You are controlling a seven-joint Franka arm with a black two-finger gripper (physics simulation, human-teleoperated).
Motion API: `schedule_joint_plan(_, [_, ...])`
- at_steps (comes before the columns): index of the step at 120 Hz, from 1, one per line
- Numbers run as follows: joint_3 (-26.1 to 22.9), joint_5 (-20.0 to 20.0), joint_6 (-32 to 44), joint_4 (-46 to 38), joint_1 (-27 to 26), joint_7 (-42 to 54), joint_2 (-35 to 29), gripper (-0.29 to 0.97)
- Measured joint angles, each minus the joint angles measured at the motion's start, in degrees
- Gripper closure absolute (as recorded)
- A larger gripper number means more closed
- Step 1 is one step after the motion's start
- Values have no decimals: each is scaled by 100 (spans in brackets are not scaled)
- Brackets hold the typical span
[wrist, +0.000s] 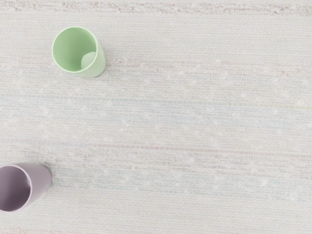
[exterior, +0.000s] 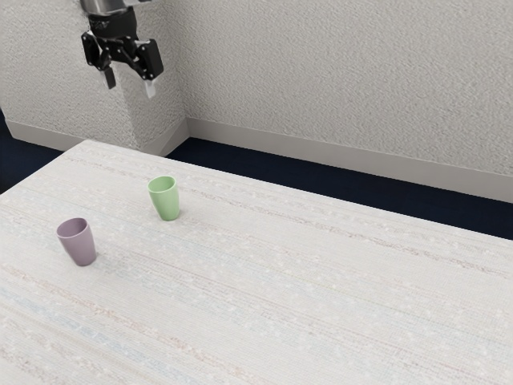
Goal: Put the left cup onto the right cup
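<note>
Recorded one pale, woven-textured surface, carrying everything under inspection. Recorded one hand, hanging high over the far corner at the exterior view's left, well clear of the surface, fingers spread apart and grasping nothing. Counted two cups, both upright with mouths up, well apart from each other and unstacked: one purple cup toward the exterior view's left and nearer that camera, one green cup toward the exterior view's right and farther back. Confirmed from the wrist view: green cup and purple cup both well below the hand and off to one side of it, not directly beneath. Judged the purple cup to be the one to lift (leftmost in the exterior view, though not certain from the task wording alone) and the green cup the one to receive it. Judged the long axis of each cup vertical, so calling for a sideways shift toward the purple cup, then a descent from above, before closing on its wall. Marked stacking as not yet begun.
</note>
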Motion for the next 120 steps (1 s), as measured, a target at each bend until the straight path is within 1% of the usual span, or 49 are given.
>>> schedule_joint_plan(13, [-6,119,-185,9,-267,44,-79,2])
schedule_joint_plan(25, [-16,165,-284,-21,-290,77,-4,2])
schedule_joint_plan(33, [3,197,-271,-245,-289,89,-9,2])
schedule_joint_plan(43, [28,246,-100,-889,-224,121,-219,2])
schedule_joint_plan(56, [17,318,278,-2173,-130,171,-956,2])
schedule_joint_plan(66, [-9,348,556,-3007,138,204,-1462,2])
schedule_joint_plan(79, [-16,366,947,-3877,459,243,-1842,2])
schedule_joint_plan(92, [-17,393,1361,-4504,709,297,-2025,2])
schedule_joint_plan(120, [11,574,2121,-5212,1139,424,-2071,2])
